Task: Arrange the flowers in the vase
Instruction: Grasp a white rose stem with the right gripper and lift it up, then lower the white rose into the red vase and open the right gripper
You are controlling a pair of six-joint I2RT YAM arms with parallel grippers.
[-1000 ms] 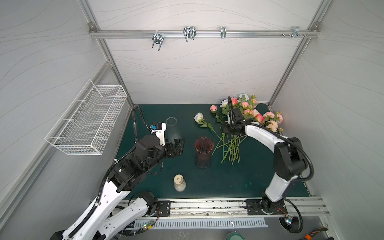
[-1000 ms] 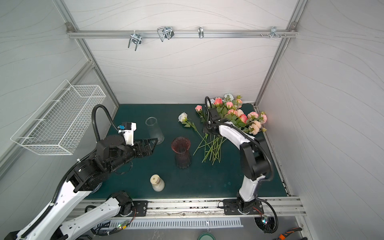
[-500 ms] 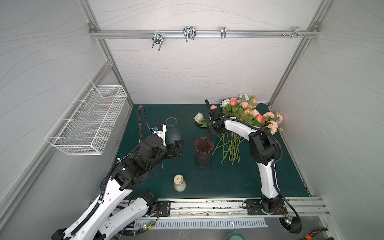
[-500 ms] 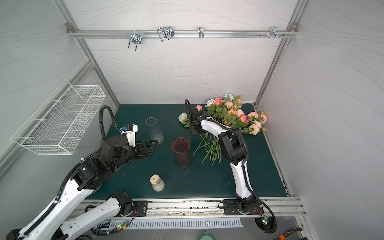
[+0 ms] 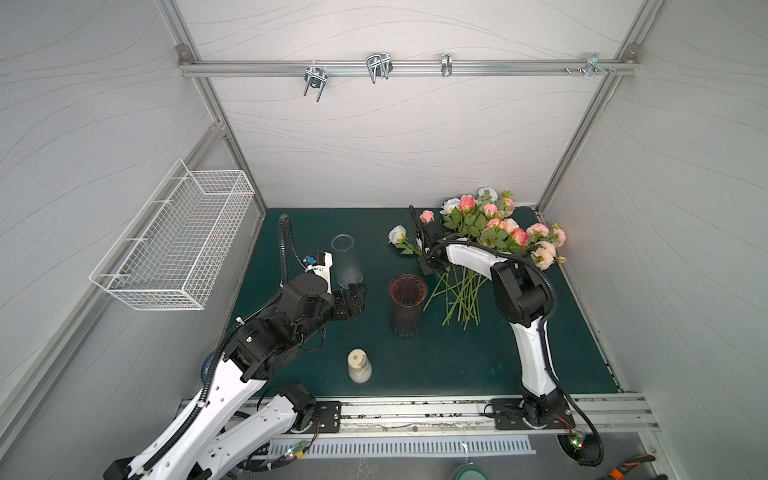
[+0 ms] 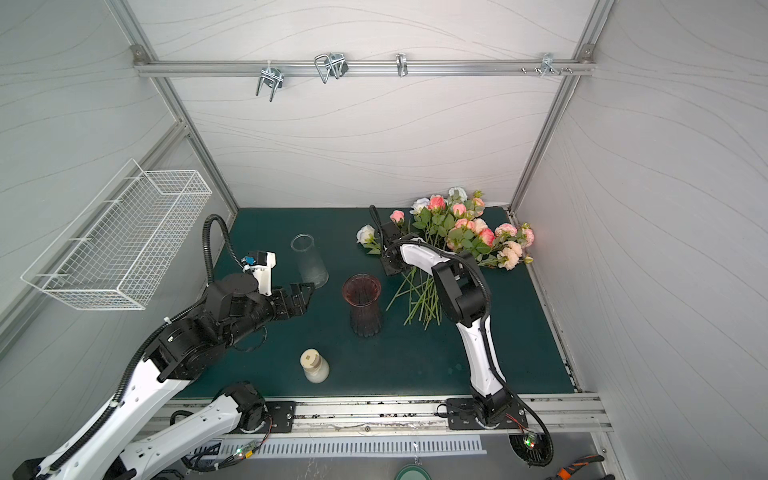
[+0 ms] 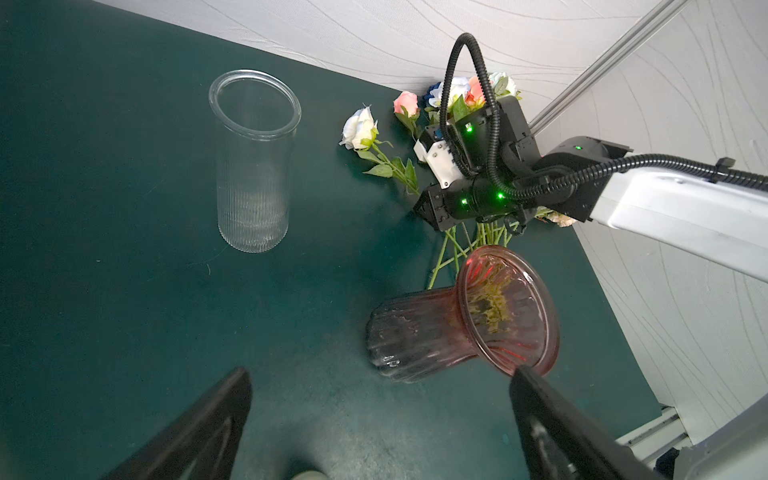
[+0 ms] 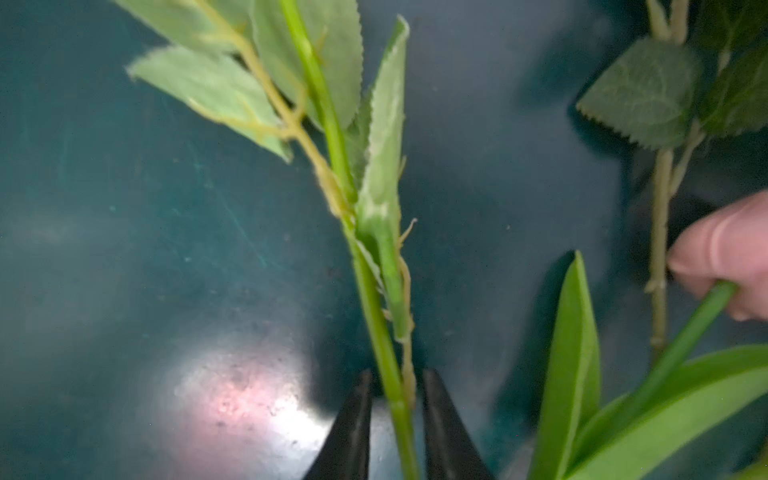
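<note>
Flower-arranging cell, viewed from above: the right gripper [image 8: 395, 376] sits low over the green mat [image 5: 436, 365] toward the back of the table. Its two black fingertips are set close on either side of the stem of a white rose [image 5: 397, 235]. Thin slivers of mat show beside the stem in the right wrist view, and whether the tips actually pinch it cannot be told.

The white rose lies flat, a little apart to the left of the other flowers [image 5: 498, 232], with its stem running toward them. The flowers lie heaped in the back right corner, with pink, coral and cream blooms toward the back wall. Their bare stems fan toward the front and end just right of the reddish vase [image 5: 407, 303], which stands upright mid-mat.

Left of it stands a clear glass cylinder [image 5: 347, 262], also upright, and a small cream bottle [image 5: 359, 365] stands nearer the front edge. The left gripper [image 5: 353, 295] is poised just in front of the cylinder, to the left of the reddish vase — jaws spread wide, gripping nothing. A white wire basket [image 5: 174, 249] hangs on the left wall.
</note>
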